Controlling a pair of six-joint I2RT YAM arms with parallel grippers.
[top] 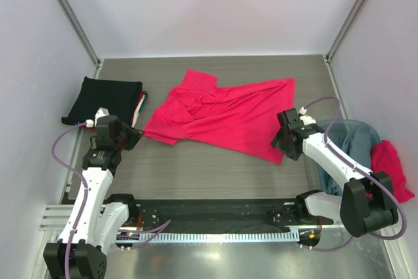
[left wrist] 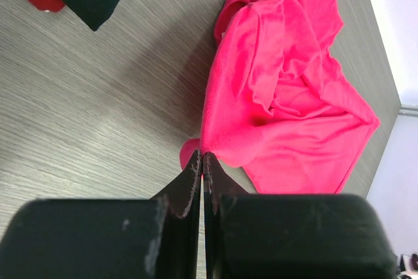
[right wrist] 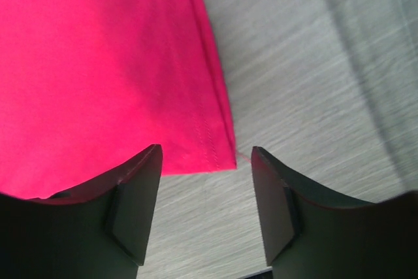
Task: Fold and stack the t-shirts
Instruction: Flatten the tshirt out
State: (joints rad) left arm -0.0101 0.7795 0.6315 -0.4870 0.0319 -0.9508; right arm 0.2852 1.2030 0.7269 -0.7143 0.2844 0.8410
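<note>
Left gripper [left wrist: 201, 157] pinches the shirt [top: 222, 117] sleeve (likely to spread it flat); right gripper [right wrist: 206, 153] straddles the hem corner, released.

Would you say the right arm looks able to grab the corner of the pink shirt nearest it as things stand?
Probably yes: the right claw is open at the pink shirt's hemmed corner, which lies flat on the table between its fingers, with nothing covering it or standing in the way.

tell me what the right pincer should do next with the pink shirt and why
Probably close the right pincer: its jaws stand open astride the hem corner of the bright pinkish-red cotton t-shirt, while the left pincer is shut on its other edge.
</note>
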